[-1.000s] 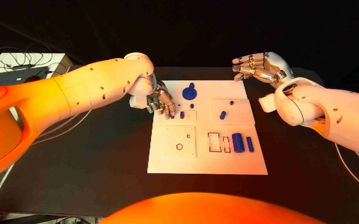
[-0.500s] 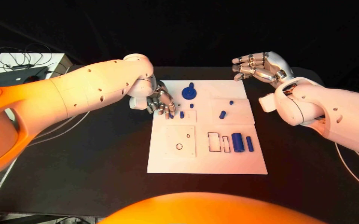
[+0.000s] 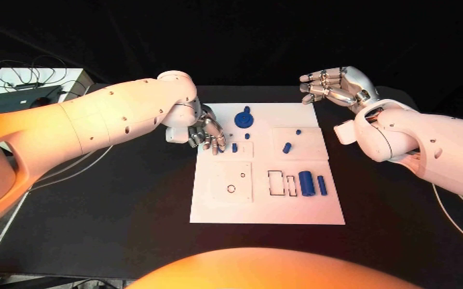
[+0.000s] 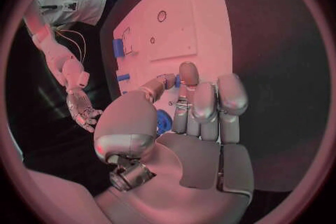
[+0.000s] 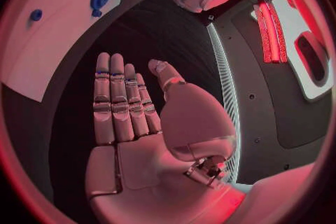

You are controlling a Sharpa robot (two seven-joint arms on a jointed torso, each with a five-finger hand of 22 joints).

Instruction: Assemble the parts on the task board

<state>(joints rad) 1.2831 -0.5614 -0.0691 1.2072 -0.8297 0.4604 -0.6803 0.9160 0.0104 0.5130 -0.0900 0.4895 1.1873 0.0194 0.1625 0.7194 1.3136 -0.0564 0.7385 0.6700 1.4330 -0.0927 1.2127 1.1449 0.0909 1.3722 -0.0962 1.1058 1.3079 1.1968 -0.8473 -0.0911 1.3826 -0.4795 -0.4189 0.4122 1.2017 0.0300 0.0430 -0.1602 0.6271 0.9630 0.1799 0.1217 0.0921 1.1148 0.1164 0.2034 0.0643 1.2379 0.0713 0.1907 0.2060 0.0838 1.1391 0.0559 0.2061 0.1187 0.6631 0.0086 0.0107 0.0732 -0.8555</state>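
1. Task board [image 3: 267,209] lies in the middle of the black table [image 3: 116,215]; we take it as our landmark.
2. Parts on the board: a round blue disc part [image 3: 245,120] near its far edge, a small peg [image 3: 235,147] just beside the left fingertips, another small peg [image 3: 288,147] near the board's centre, and two longer blue bars [image 3: 307,183] on its right side next to rectangular slots [image 3: 276,181].
3. We judge the task early: the bars lie loose beside unfilled slots, and a round hole [image 3: 231,188] in the near-left panel looks unfilled. Most of the seating is left to do.
4. Left hand [image 3: 205,132] hangs over the board's far-left corner, fingers curled downward toward the small peg. The left wrist view shows the fingertips [image 4: 187,74] close over a blue piece, but we cannot tell whether anything is grasped or merely touched.
5. Right hand [image 3: 333,86] is held off the board, beyond its far-right corner, fingers extended and loosely together, palm bare: released, holding nothing.
6. Against the frame one second earlier: the left hand has drawn very slightly toward the board's left edge; the right hand and all parts sit where they were.
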